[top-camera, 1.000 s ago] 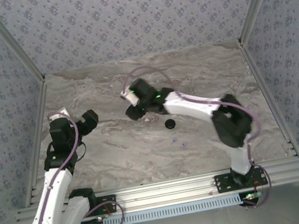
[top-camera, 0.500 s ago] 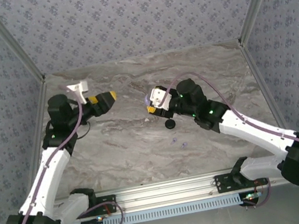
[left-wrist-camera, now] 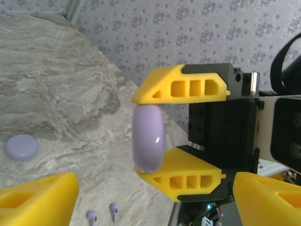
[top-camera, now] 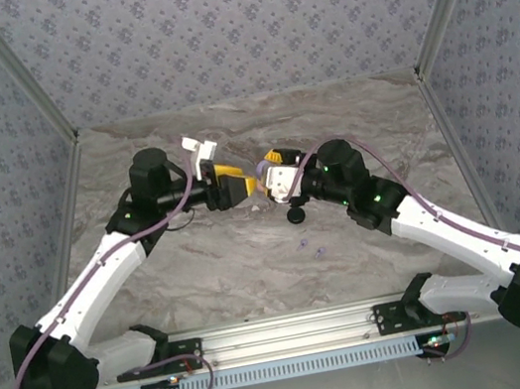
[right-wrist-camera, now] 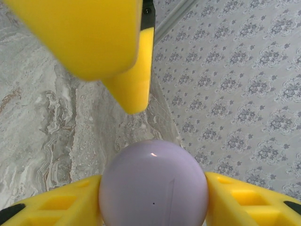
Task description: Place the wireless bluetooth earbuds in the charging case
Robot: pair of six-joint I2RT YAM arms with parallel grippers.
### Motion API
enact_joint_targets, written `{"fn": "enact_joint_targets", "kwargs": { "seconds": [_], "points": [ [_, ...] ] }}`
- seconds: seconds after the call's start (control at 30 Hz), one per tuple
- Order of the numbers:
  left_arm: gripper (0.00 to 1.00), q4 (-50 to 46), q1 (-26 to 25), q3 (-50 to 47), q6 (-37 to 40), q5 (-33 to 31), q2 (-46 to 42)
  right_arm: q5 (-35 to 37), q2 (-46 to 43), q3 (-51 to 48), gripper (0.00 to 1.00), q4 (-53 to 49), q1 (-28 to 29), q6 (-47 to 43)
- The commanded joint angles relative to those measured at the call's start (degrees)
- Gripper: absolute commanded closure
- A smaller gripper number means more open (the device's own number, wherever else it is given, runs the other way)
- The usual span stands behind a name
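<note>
Lilac round glossy plastic charging case (left-wrist-camera: 148, 139) (right-wrist-camera: 154, 186): closed, raised clear of the grey marble-patterned tabletop (left-wrist-camera: 56, 84), turned on edge. Gripped across its rim by the right gripper (left-wrist-camera: 162, 134). Narrow oval at centre of left wrist frame; full disc at lower centre of right wrist frame.

Two tiny lilac stemmed earbuds (left-wrist-camera: 92, 216) (left-wrist-camera: 114, 211) (top-camera: 301, 244): loose on the tabletop, near each other, not touching. Bottom edge, left of centre, in left wrist frame; just below centre in top frame.

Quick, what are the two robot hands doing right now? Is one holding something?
Left gripper: open, holding nothing.
Right gripper: closed on the lilac round case.
</note>
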Motion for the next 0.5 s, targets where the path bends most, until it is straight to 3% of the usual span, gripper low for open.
{"fn": "enact_joint_targets", "kwargs": {
  "seconds": [0.0, 0.47],
  "points": [
    [0.19, 2.70, -1.64, 2.75, 2.01, 2.38, 1.25, -0.56, -1.25, -0.17, 0.45, 0.67, -0.27, -1.06],
    [0.44, 2.58, -3.90, 5.57, 3.74, 3.96, 5.45, -2.61, -1.56, 0.39, 0.45, 0.42, -0.06, 0.96]
  ]
}}
